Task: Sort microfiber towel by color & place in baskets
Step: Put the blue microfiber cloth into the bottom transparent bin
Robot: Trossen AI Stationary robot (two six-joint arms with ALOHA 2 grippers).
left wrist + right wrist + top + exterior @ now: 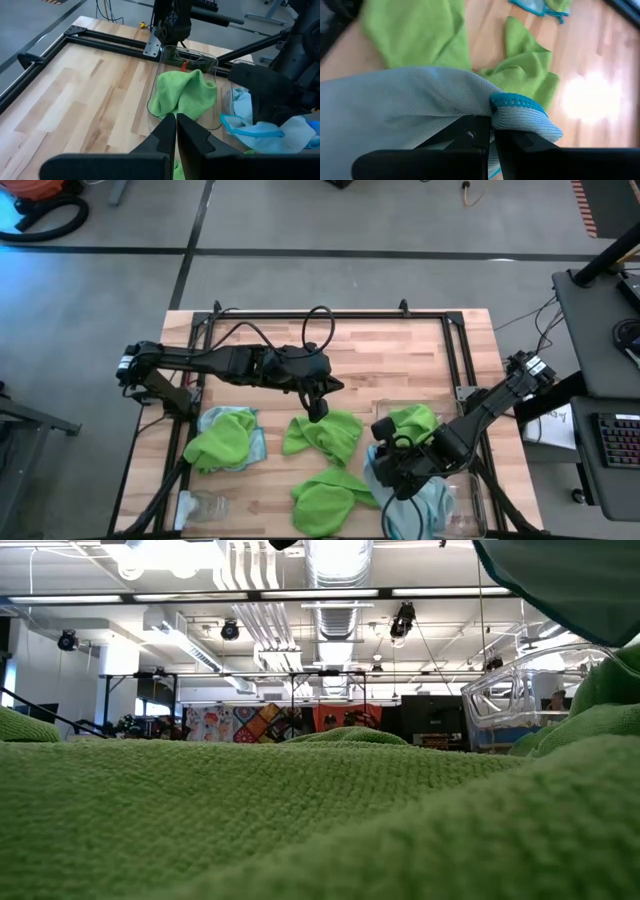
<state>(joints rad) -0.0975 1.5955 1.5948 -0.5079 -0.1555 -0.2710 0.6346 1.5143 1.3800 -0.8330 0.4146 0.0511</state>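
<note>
Blue towel [420,100] is pinched in the right gripper [490,131] near the table's front right corner, over a basket [478,505] largely hidden by arm and cloth. Left gripper [176,125] is clamped empty above a green towel [325,435] mid-table. Low view is mostly blocked by green cloth.

The surface [400,355] is pale wooden planking with a black metal frame [330,313] along its far edge. Lying on it: a green towel over a blue one [228,438] at the left, a green towel [325,435] in the middle, another green one [325,500] nearer the front edge, and a small clear jar [205,506] at the front left. At the right stand two clear baskets: one [405,412] holds a green towel, the other [470,505] blue cloth.
</note>
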